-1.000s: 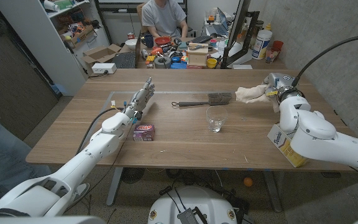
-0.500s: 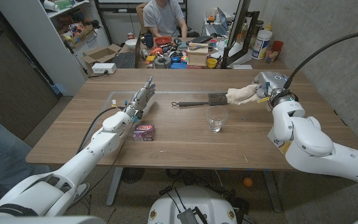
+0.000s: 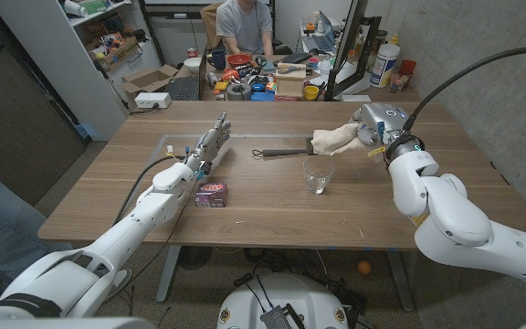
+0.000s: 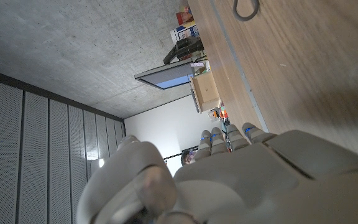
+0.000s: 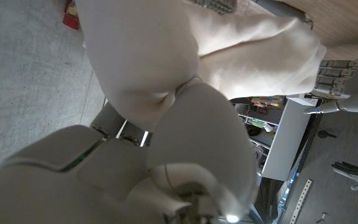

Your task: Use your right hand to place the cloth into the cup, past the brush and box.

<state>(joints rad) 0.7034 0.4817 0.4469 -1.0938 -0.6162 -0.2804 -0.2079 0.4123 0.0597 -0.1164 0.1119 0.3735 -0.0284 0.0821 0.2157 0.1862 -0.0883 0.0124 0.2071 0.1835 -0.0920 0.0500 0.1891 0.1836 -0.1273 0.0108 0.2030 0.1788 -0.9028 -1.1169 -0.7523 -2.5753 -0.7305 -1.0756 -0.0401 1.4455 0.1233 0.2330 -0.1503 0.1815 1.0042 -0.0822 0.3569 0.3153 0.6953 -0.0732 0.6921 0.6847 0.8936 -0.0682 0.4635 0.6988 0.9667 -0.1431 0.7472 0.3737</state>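
Note:
My right hand (image 3: 371,124) is raised above the table's right side and grips a cream cloth (image 3: 332,141), which hangs over the bristle end of the black brush (image 3: 289,151). The clear cup (image 3: 318,175) stands just in front of and below the cloth. A small purple box (image 3: 211,193) lies left of the cup. My left hand (image 3: 208,145) stays near the table's left middle, fingers stretched out and apart, holding nothing. In the right wrist view the cloth (image 5: 166,43) bulges from my right hand (image 5: 148,168). The left wrist view looks along the back of my left hand (image 4: 229,180).
A yellow and white carton (image 3: 411,208) stands at the right front edge, almost wholly hidden behind my right arm. A person sits behind the table's far edge among a cluttered desk (image 3: 263,78). Grey shelving (image 3: 53,55) stands at the far left.
My right hand has carried the cloth leftward, from the table's right side to above the brush head, close behind the cup. The left hand has not moved.

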